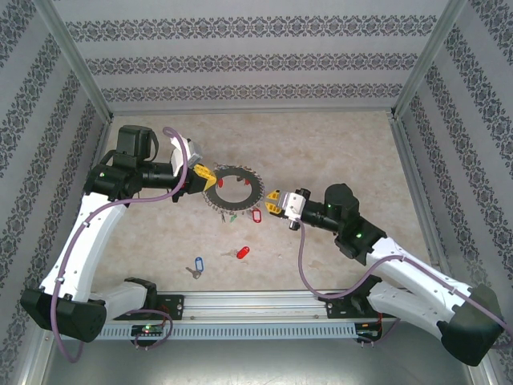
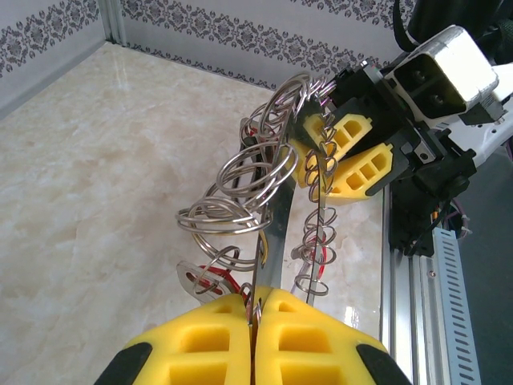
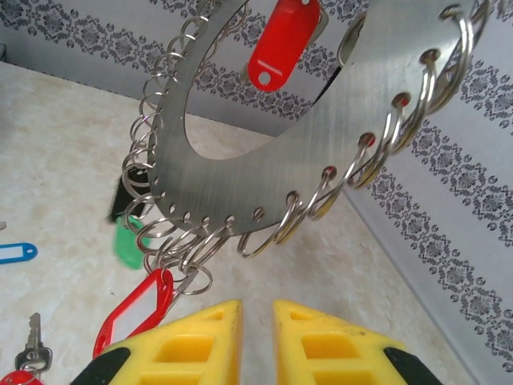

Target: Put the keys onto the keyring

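The keyring (image 1: 235, 190), a grey metal disc with an open centre and split rings round its rim, is held up off the table. My left gripper (image 1: 202, 172) is shut on its left edge; in the left wrist view the yellow fingers (image 2: 216, 337) pinch the plate (image 2: 276, 233) edge-on. My right gripper (image 1: 275, 202) hovers just off the keyring's right rim, slightly open with nothing between its fingers (image 3: 200, 341), below the disc (image 3: 264, 152). Two keys lie on the table, one with a red tag (image 1: 240, 252) and one with a blue tag (image 1: 196, 265).
A red tag (image 1: 256, 216) and a green tag (image 1: 232, 216) hang from the keyring's near side. Patterned walls and metal posts (image 1: 80, 72) enclose the table. A rail (image 1: 264, 303) runs along the near edge between the arm bases.
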Tool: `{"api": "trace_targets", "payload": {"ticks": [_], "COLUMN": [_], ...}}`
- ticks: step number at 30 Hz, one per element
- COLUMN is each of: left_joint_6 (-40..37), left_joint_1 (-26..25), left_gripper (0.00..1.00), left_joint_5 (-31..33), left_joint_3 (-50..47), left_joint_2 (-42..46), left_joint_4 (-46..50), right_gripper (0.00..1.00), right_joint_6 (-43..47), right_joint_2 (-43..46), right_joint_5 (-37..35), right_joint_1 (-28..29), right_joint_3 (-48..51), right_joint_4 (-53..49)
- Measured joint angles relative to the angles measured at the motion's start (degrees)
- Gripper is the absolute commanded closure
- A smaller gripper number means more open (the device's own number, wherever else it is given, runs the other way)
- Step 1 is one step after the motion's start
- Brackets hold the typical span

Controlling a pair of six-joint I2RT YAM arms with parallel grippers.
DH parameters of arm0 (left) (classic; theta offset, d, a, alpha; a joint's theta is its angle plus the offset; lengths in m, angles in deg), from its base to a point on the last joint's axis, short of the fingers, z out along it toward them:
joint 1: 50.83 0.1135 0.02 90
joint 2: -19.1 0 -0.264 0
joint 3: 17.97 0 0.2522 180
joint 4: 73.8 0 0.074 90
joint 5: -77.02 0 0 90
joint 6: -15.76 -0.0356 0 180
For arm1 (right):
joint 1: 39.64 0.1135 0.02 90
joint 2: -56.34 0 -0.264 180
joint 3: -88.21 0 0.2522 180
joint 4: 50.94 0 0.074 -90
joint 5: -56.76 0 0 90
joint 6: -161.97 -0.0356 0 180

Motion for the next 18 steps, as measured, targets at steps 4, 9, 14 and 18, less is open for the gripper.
{"api": "trace_targets", "payload": {"ticks": [4,9,14,18], "left_joint_6": [0.0,0.4,2.0,3.5], "left_joint_1": [0.0,0.0,0.0,0.0], "left_gripper": [1.00,1.00,1.00,1.00], "left_joint_5": [0.2,0.4,0.7,0.9], "left_joint_3": [0.0,0.0,0.0,0.0], "left_joint_2": [0.0,0.0,0.1,0.4], "left_joint_4": [0.0,-0.5,-2.4,-4.1], "right_gripper": [0.82,0.82,0.82,0.83], "right_joint_6": [-0.4,-1.2,-2.1,-3.0], "right_joint_2": [0.8,1.8,2.6,2.4], "right_joint_5": [-0.5,-1.4,-3.0,-3.8], "right_joint_1": [1.4,3.3,5.7,7.7], "right_joint_3": [0.8,1.0,1.6,1.6], "right_joint_4": [-0.3,-0.7,-0.6,-0.4]}}
